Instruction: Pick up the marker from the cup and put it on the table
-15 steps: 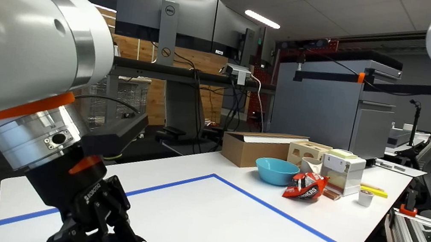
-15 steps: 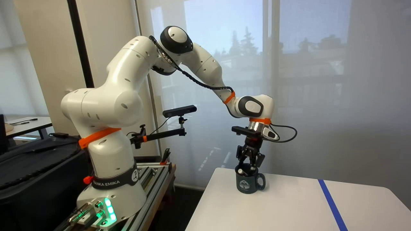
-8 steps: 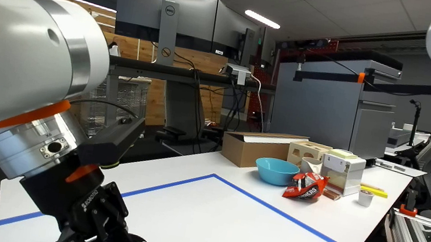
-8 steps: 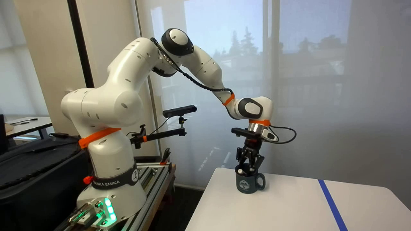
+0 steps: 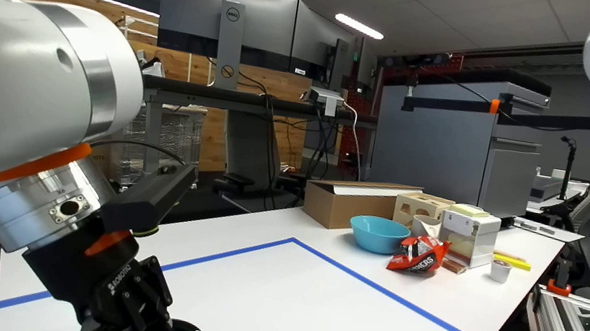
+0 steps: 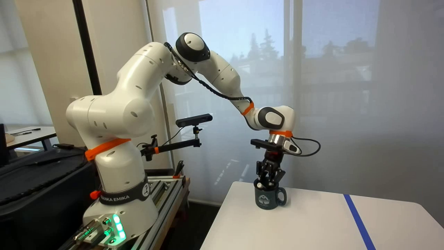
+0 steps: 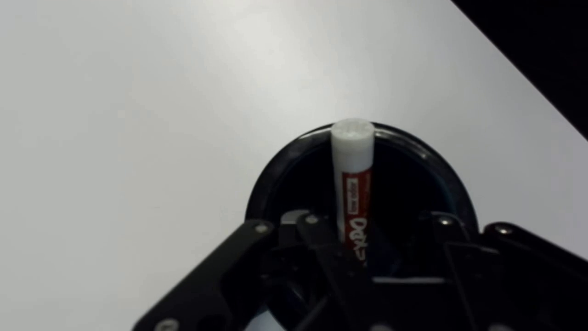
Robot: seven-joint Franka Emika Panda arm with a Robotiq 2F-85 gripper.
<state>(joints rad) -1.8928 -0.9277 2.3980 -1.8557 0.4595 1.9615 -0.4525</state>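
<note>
In the wrist view, can see the marker (image 7: 353, 188) standing tilted inside the cup (image 7: 427, 149), with its white end leaning toward the rim, well apart from the slanting edge of the bench (image 7: 138, 115). Can make out the end effector (image 7: 372, 225) down at the mouth of the cup, spread to either side of the marker; find no pinch, though cannot tell about light contact deep in the dark.

In an exterior view, find the cup (image 6: 272, 199) upright near the back left corner of the bench, with the same white end showing at the rim. Note blue tape (image 6: 359, 222) well to the right, running forward from the back edge.

In an exterior view, see just the top of the cup (image 5: 185, 326), cut off below, on the near side of the blue tape, with a blue bowl (image 5: 378, 235) well apart, farther along between the long edges of the bench.

Would judge the approach done, the grasp not yet made. Have left to close on the marker, lift past the rim, lay down on the bench, and let go.
</note>
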